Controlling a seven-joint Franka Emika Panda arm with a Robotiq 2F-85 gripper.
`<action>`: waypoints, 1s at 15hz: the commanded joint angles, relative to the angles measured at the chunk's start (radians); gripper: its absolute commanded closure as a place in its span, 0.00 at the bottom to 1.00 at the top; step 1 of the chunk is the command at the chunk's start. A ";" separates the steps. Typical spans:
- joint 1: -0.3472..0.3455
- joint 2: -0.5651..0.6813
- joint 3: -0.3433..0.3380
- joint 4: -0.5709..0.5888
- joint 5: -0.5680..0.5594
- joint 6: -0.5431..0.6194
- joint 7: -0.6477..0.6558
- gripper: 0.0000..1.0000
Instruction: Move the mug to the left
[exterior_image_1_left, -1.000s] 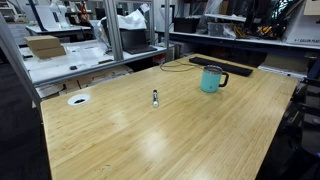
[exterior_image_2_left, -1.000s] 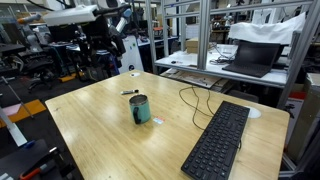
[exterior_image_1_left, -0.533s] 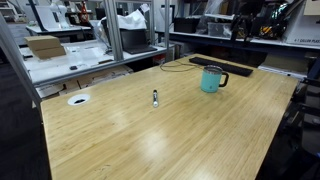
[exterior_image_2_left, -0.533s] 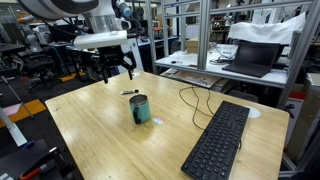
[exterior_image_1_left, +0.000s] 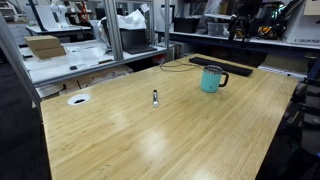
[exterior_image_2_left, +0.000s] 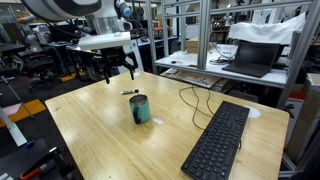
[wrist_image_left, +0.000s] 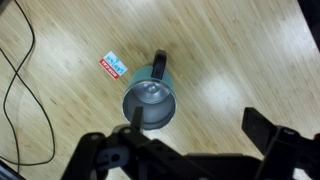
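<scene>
Bearing unreadable print: item (wrist_image_left: 114, 67) beside mug (wrist_image_left: 150, 103)

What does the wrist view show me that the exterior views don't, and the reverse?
Only the wrist view looks straight down into the mug, showing its inside, with the open hand spread along the bottom edge of the picture. Only the exterior views show the black keyboard and, in an exterior view, the hand hanging above the table, apart from the mug. Shared by all: the mug and the dark cable.
</scene>
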 joint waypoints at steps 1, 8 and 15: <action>-0.015 0.038 0.009 0.015 0.067 0.017 -0.025 0.00; -0.075 0.191 0.024 0.046 0.173 0.111 -0.047 0.00; -0.154 0.415 0.076 0.142 0.122 0.268 0.020 0.00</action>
